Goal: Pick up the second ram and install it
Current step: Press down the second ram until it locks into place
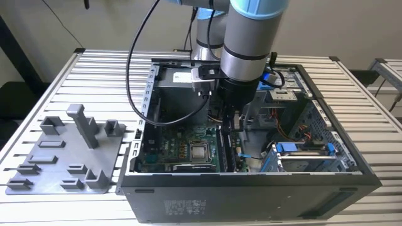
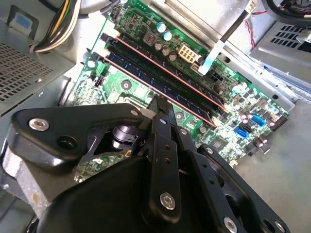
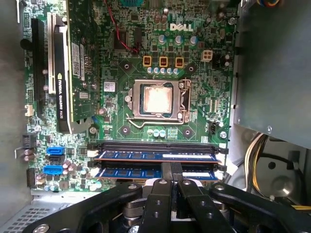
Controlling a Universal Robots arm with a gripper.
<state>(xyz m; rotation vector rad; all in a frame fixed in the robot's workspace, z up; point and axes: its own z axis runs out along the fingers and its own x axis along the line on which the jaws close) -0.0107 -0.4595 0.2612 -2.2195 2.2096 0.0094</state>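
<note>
Black linkage of the gripper [image 3: 171,174] sits closest to the lens in both wrist views, its fingers [image 2: 162,108] drawn together into a narrow tip with nothing gripped between them. Around it stands the open computer case [image 1: 251,193] on the slatted counter [image 1: 56,94], with the grey holder tray [image 1: 63,155] at the case's nine o'clock in the exterior view. Inside lies the green motherboard [image 3: 204,121], the CPU [image 3: 158,99] in its socket at centre. Just beyond the fingertips, two blue sticks lie side by side in their slots; the second ram [image 3: 141,172], the nearer one, lies directly under the tip, possibly touching it.
</note>
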